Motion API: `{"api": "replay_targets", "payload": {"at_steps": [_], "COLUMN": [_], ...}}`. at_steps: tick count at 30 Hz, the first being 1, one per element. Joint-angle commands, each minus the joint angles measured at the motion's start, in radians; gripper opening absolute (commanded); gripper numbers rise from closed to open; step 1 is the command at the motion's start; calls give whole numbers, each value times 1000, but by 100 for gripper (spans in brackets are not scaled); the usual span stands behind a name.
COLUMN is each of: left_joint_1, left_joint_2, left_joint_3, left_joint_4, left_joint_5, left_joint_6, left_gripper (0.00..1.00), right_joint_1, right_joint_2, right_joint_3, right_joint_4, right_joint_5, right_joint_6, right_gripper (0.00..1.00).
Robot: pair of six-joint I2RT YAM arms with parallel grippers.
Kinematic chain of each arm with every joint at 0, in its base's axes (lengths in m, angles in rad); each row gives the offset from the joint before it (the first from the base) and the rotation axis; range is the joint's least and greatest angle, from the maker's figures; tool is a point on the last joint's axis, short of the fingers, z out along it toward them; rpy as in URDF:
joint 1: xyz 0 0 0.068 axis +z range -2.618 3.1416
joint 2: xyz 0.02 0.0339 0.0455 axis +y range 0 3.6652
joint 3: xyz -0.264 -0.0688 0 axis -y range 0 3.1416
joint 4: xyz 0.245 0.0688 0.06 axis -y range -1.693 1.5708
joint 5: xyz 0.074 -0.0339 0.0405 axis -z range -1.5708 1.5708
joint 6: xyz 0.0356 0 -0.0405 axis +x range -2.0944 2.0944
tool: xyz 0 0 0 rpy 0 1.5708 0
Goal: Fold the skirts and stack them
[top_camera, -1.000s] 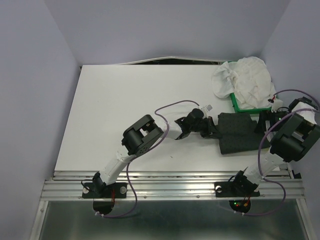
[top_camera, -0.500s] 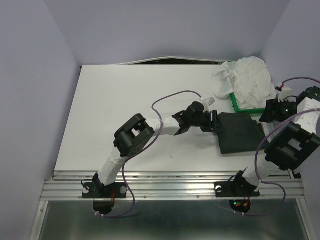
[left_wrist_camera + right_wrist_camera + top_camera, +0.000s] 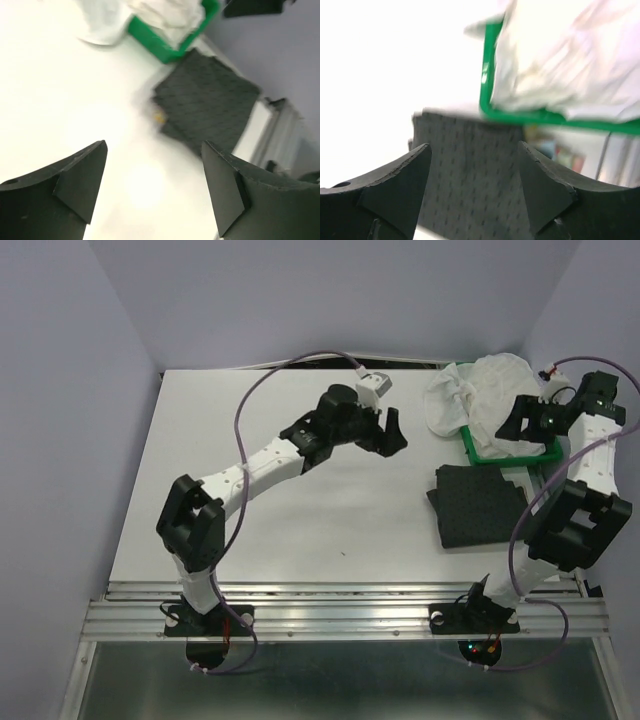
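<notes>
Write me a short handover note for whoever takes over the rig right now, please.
The left gripper is open and empty above the table.
The right gripper is open and empty over the green tray.
The charcoal skirt lies folded on the table beside the tray.
The white crinkly skirt is heaped unfolded, spilling over the tray.
Done: one fold. Left: fold the white one and stack it; no other skirt shows clearly.

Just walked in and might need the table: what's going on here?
The job is folding and stacking skirts. A dark speckled skirt lies folded flat on the table, and nothing is touching it. The left gripper is open and empty, raised above the table. The right gripper, also open and empty, hovers at the white crinkly cloth heaped in the green tray.
</notes>
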Motion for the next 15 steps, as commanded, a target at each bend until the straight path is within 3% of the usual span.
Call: {"api": "replay_targets", "payload": {"at_steps": [1,6,12,15], "left_joint_1": [136,268,391,423], "left_joint_2": [-91,-125,-235,-282], "left_joint_3": [87,164,42,-47], "left_joint_4": [-272,-493,-481,-451], "left_joint_5": [-39,-4,70,110], "left_joint_6": [298,443,494,487], "left_gripper": [91,93,92,92], "right_joint_1": [44,67,90,111], "right_joint_2": [79,293,533,582], "right_joint_3": [145,403,616,633], "right_joint_4": [322,359,356,403], "right_joint_5": [121,192,166,152], "right_joint_6": [251,366,386,357], "right_gripper": [76,76,74,71]}}
